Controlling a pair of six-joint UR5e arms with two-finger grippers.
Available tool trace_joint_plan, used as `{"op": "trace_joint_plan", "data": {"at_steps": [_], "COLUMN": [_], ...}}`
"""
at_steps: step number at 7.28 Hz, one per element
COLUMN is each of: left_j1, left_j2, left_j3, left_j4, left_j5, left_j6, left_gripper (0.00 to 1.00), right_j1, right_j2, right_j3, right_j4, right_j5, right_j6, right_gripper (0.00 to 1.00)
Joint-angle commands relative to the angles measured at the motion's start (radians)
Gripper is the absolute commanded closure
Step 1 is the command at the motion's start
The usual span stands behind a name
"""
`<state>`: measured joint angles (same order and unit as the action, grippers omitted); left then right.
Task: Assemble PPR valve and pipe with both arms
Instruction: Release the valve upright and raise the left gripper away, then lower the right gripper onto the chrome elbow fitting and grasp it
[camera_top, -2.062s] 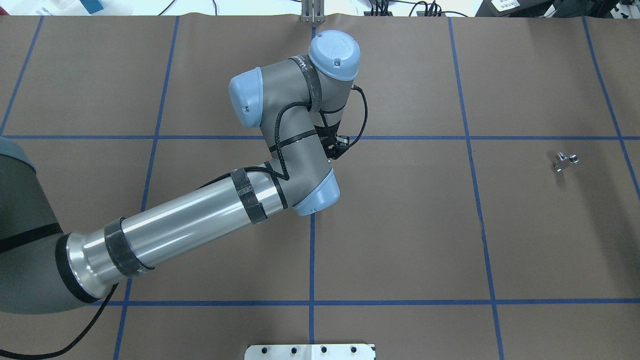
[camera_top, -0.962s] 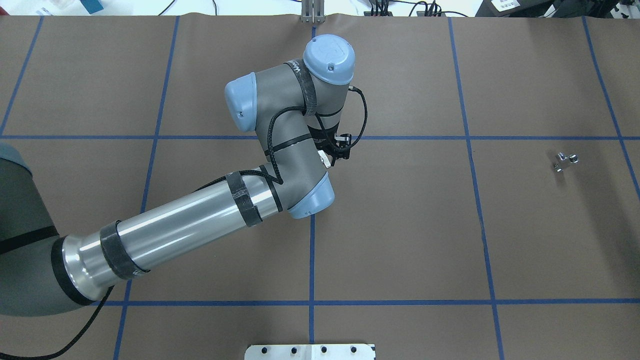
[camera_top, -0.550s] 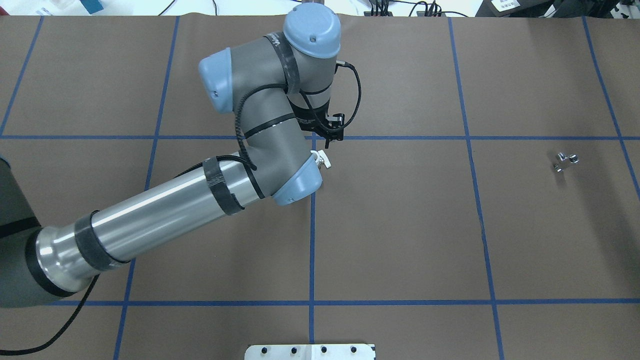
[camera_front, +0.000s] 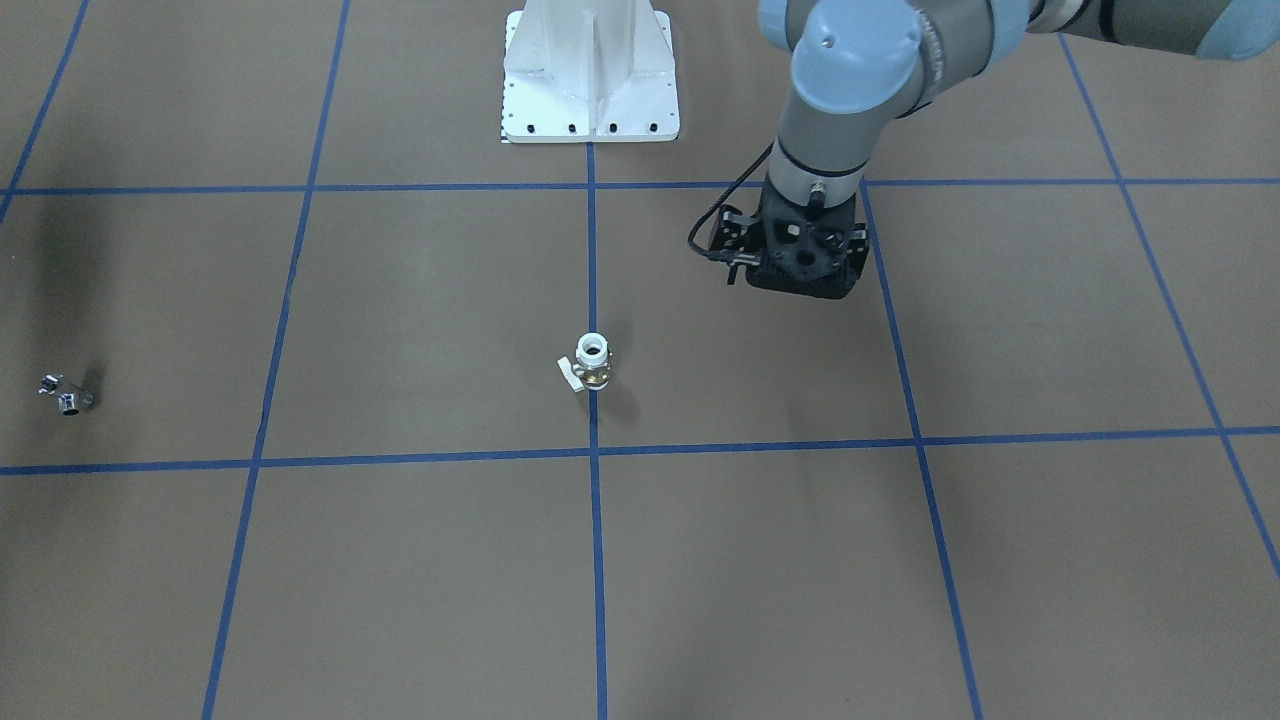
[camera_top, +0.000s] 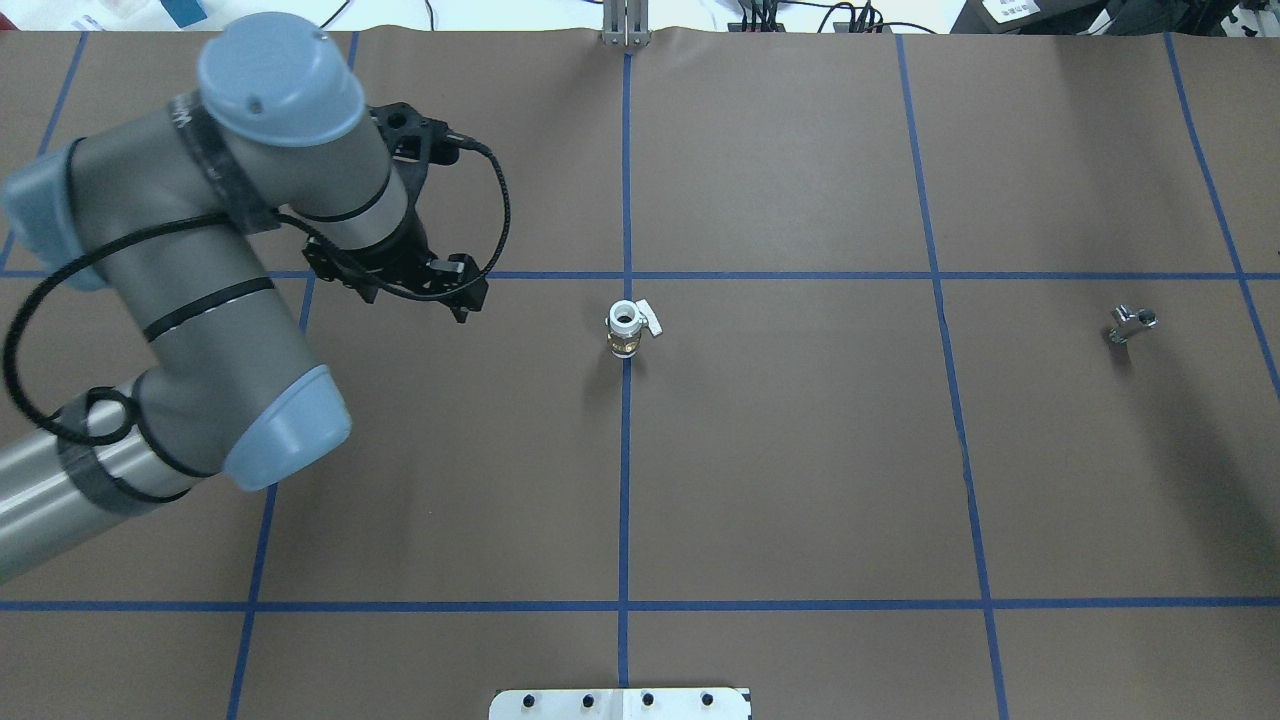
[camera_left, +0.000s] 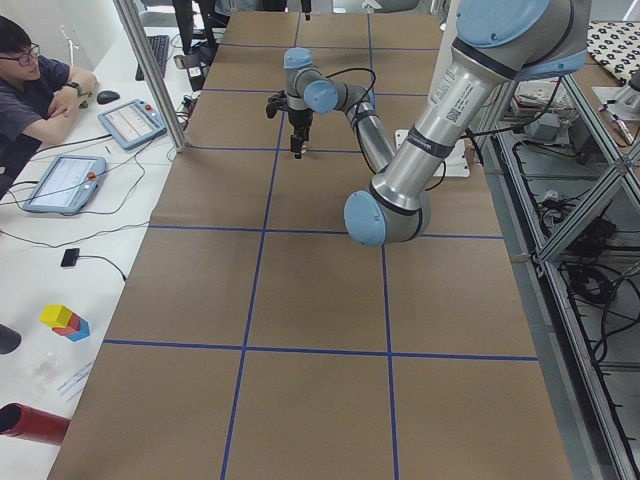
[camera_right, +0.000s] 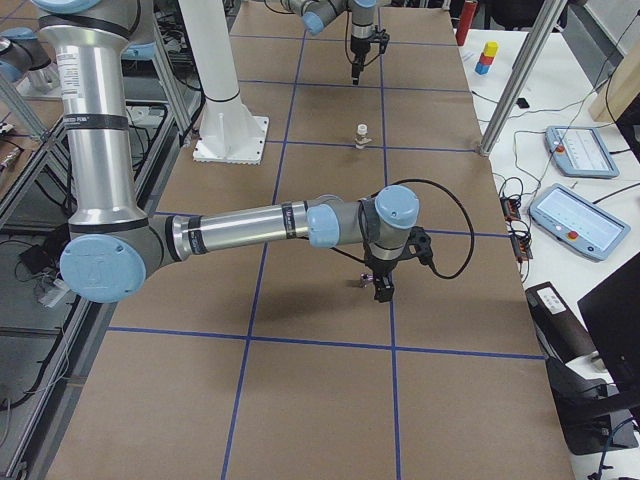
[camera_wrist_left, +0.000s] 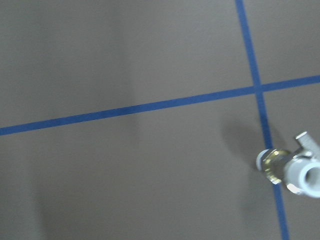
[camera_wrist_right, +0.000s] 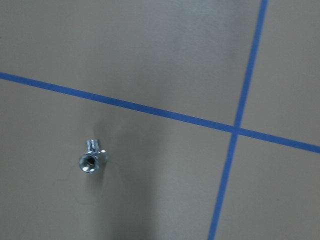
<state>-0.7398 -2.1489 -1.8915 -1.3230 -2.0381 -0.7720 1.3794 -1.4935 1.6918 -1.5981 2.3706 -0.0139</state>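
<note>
Brown table (camera_top: 800, 480) with a blue tape grid. Left arm (camera_top: 200, 270) bent, wrist pointing down; left gripper (camera_left: 297, 148) fingers hidden under the wrist, gap can't tell. Right arm (camera_right: 250, 225) out of overhead view; right gripper (camera_right: 383, 292) points down near the pipe (camera_top: 1130, 324), gap can't tell. Valve (camera_top: 623, 328) upright on centre line, well apart from both grippers.

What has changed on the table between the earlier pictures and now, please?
The grey left arm swung away to the overhead view's left, uncovering the white-and-brass PPR valve, which stands upright on the blue centre line. The small chrome pipe fitting stayed where it lay.
</note>
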Motion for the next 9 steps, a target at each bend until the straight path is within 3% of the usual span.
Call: {"op": "trace_joint_plan", "data": {"at_steps": [1, 4, 8, 9], "left_j1": [-0.027, -0.027, -0.026, -0.023], "left_j2": [0.134, 0.153, 0.150, 0.150], "left_j3": [-0.104, -0.115, -0.110, -0.109], "left_j4": [-0.001, -0.001, -0.001, -0.001], "left_j5": [-0.005, -0.002, -0.002, -0.002], "left_j6": [0.059, 0.063, 0.062, 0.062], "left_gripper": [0.00, 0.00, 0.00, 0.00], "right_j1": [-0.106, -0.180, -0.247, -0.253], "right_j2": [0.007, -0.002, 0.012, 0.022], "right_j3": [-0.017, -0.124, -0.159, -0.168], "right_j4": [0.097, 0.269, 0.271, 0.270], "right_j5": [-0.010, -0.033, -0.036, -0.039], "right_j6": [0.069, 0.084, 0.084, 0.083], "right_gripper": [0.01, 0.01, 0.02, 0.09]}}
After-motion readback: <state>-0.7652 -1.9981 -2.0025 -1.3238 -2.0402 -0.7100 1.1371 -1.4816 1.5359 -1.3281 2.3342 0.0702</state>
